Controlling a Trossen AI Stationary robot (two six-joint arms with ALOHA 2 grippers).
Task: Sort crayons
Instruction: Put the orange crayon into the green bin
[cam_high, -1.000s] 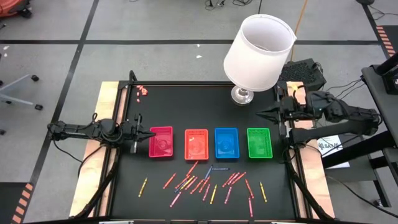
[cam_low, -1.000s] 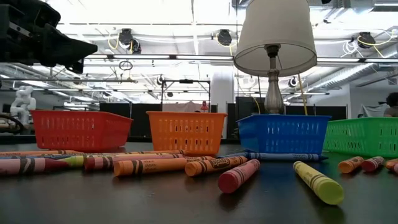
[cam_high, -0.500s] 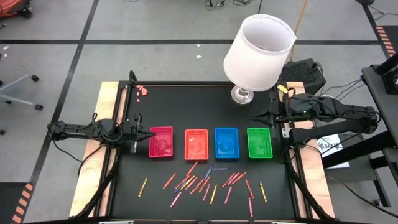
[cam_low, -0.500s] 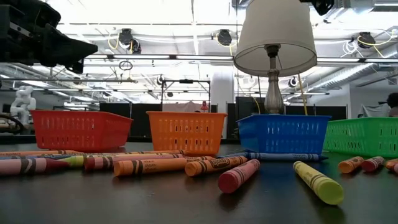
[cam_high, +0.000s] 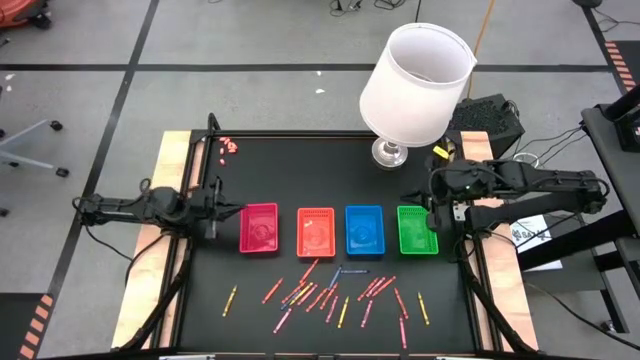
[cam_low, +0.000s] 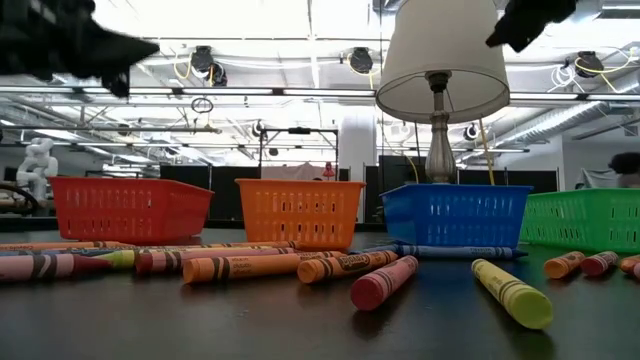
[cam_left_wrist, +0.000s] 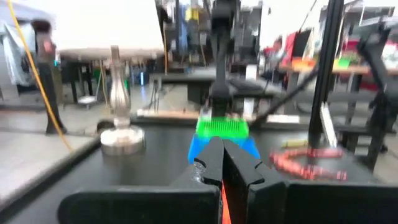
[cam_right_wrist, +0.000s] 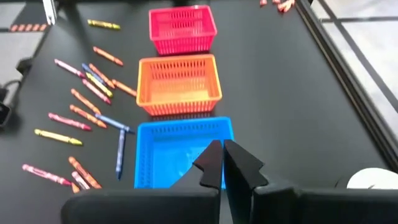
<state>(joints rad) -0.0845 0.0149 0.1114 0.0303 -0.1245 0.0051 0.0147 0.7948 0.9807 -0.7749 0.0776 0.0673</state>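
Note:
Several crayons (cam_high: 330, 290) lie scattered flat on the black table near its front edge; they also show in the low view (cam_low: 250, 265) and the right wrist view (cam_right_wrist: 87, 93). My left gripper (cam_high: 238, 208) is shut and empty, held above the table just left of the red tray (cam_high: 259, 228). My right gripper (cam_high: 404, 197) is shut and empty, above the far edge of the green tray (cam_high: 416, 228), pointing toward the table's left. Its wrist view looks down past the shut fingers (cam_right_wrist: 222, 152) at the blue tray (cam_right_wrist: 180, 149).
Red, orange (cam_high: 316, 230), blue (cam_high: 364, 229) and green trays stand in a row across the table's middle. A lamp with a white shade (cam_high: 415, 80) stands on its base (cam_high: 390, 152) at the far right. Tiny pink-red bits (cam_high: 230, 146) lie at the far left corner.
My right gripper has swung from the table's right edge toward the left and the near side, coming over the green tray's far edge, and it now shows at the top of the low view. My left gripper has risen a little.

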